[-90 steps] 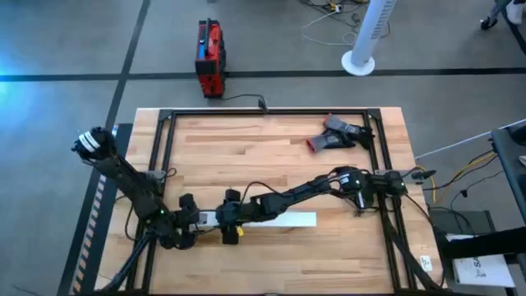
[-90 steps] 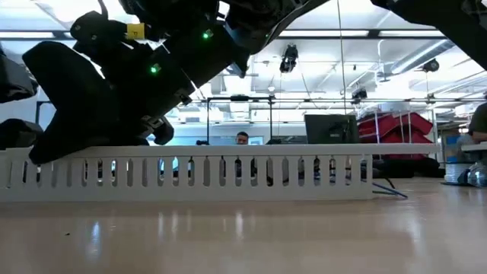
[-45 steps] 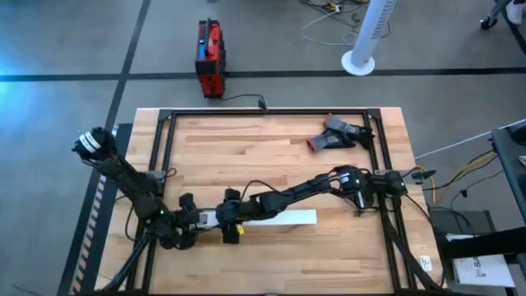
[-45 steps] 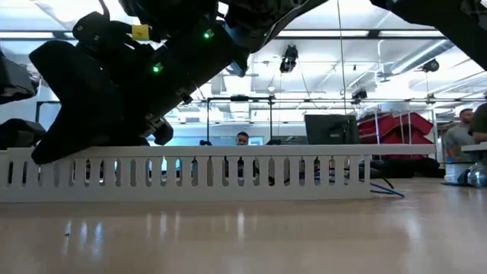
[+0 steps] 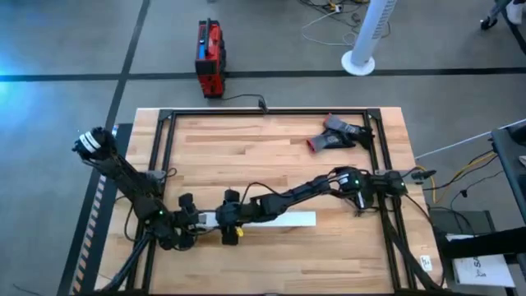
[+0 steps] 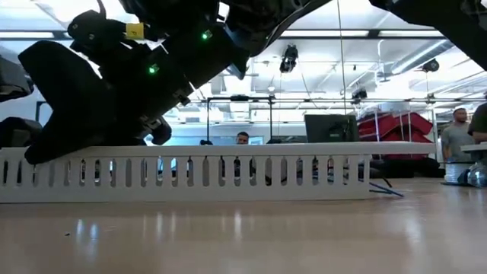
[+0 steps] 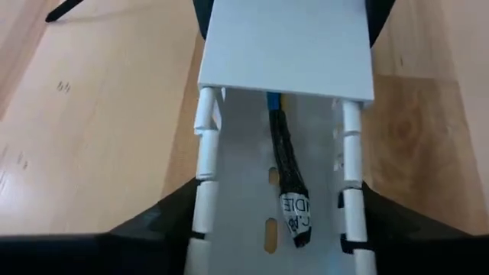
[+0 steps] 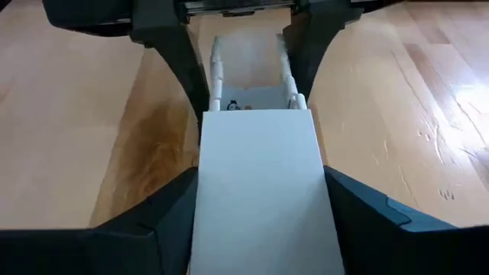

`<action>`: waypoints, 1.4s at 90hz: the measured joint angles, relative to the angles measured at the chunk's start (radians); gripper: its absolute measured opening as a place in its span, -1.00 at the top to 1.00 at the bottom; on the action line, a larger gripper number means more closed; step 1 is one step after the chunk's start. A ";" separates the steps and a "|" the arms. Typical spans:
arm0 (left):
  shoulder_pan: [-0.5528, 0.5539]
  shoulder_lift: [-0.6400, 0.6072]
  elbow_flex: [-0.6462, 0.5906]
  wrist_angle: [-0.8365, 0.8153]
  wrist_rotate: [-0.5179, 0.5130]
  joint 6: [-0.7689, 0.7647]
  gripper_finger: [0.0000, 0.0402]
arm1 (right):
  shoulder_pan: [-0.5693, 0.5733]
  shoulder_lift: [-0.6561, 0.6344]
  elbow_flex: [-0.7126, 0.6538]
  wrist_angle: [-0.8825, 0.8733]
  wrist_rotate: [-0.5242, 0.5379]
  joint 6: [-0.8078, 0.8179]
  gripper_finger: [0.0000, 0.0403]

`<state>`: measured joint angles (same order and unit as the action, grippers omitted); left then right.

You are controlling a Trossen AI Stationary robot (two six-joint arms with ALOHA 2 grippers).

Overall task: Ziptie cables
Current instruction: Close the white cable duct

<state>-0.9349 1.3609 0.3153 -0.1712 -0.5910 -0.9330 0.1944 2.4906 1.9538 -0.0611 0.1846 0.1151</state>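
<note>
A long white slotted channel (image 5: 279, 219) lies flat on the table near its front edge. A flat white cover (image 7: 286, 46) sits on most of it. In the uncovered left part lie the cables (image 7: 286, 164), a dark-sleeved bundle with a white label, with blue and yellow strands running under the cover. My left gripper (image 5: 191, 222) clamps the uncovered end. My right gripper (image 5: 230, 224) clamps the covered part just beside it. A thin black strip (image 7: 65, 9) lies on the wood beside the channel; whether it is the ziptie I cannot tell. My left gripper has the channel's two slotted side walls (image 7: 205, 191) between its fingers, near the channel's left end. The fingers come level from the table's left and lie along the channel, which rests on the table. My right gripper holds the covered channel by its long edges (image 8: 200, 206), one finger on each side. It comes from the table's right, along the channel, which stays flat on the wood.
A pair of grey and red work gloves (image 5: 337, 133) lies at the back right of the table. A black frame (image 5: 164, 156) runs around the table top. Thin blue wires (image 6: 388, 190) trail from the channel's right end. A red box (image 5: 209, 57) stands on the floor behind.
In the low view the dark gripper over the channel's left part has shifted a little toward the table's left edge. The channel has moved a trace the same way. Both grippers keep their hold.
</note>
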 joint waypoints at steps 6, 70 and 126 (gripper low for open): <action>0.000 0.000 0.000 0.004 -0.002 0.003 -0.02 | 0.000 -0.007 0.003 -0.038 0.004 0.018 -0.10; 0.001 0.002 -0.001 0.038 -0.019 0.034 -0.02 | 0.001 0.015 -0.002 0.058 -0.062 0.037 -0.10; 0.072 0.001 -0.003 0.190 -0.069 0.180 -0.02 | -0.012 0.023 0.005 0.142 -0.102 -0.066 -0.11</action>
<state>-0.8632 1.3614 0.3126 0.0183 -0.6596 -0.7534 0.1822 2.5137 1.9587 0.0807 0.0824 0.0487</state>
